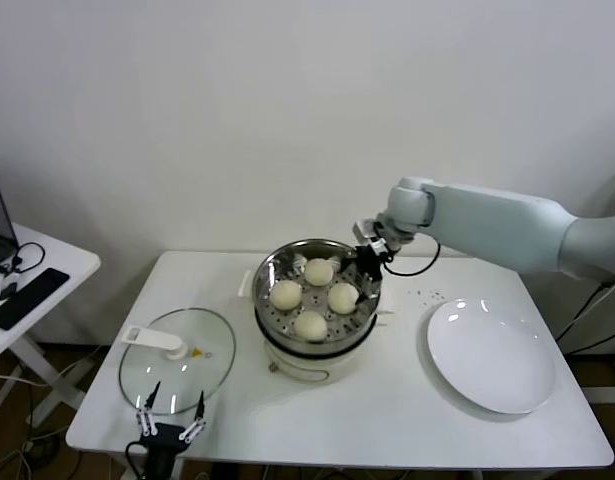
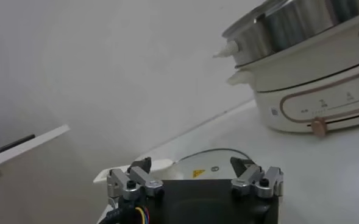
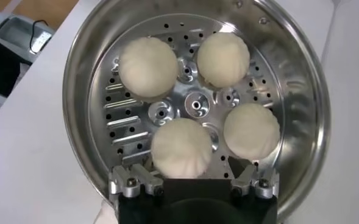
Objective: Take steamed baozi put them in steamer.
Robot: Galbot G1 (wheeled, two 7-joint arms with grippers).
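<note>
Now four steamed baozi (image 3: 181, 146), pleated pale domes, sit apart on the perforated floor of the one shiny steamer (image 1: 272, 268). My right gripper (image 1: 368, 268) hangs over its rim, released, holding nothing; my left gripper (image 1: 171, 416) idles spread by the glass lid (image 1: 213, 351).

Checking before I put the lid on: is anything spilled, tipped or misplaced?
Only some small dark specks on the table, between the steamer and the plate. All four steamed baozi sit upright, spaced apart, in the steamer; the plate is bare.
</note>
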